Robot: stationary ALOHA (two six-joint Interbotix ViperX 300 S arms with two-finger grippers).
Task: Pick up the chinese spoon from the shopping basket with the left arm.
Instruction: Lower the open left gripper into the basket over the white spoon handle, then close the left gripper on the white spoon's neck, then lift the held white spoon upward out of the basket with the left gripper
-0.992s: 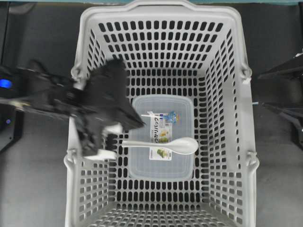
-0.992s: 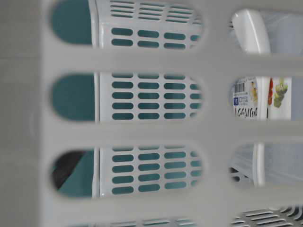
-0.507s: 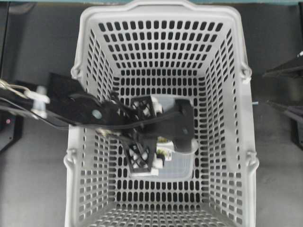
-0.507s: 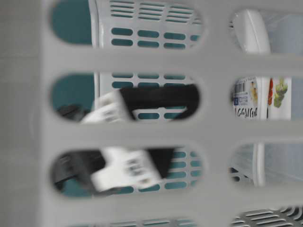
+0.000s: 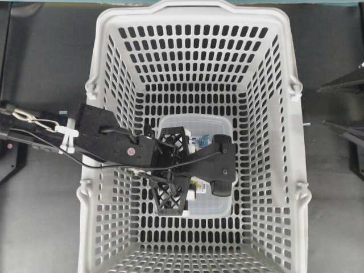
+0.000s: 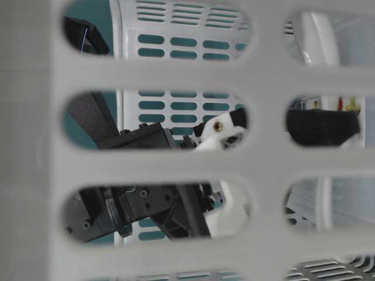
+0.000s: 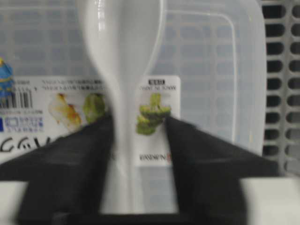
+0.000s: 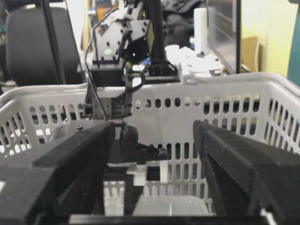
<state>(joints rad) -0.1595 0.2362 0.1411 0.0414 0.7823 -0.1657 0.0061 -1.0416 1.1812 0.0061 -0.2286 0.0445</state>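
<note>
Between my left gripper's [image 7: 136, 187] 2 jaws, open around it: the spoon [image 7: 123, 84] handle, glossy, stiff, light, likely slippery; I judge this slim neck the right hold. Beneath: the container [image 7: 220, 70] lid. Beyond: the basket [image 5: 284, 187] walls, close. Right gripper [image 8: 154, 154] gapes, idle.

A dark grey desk [image 5: 45, 227] under even light. Beyond it a black chair [image 8: 33, 42] stands at the left, a yellow-green wall [image 8: 269, 37] at the right, clutter between.
</note>
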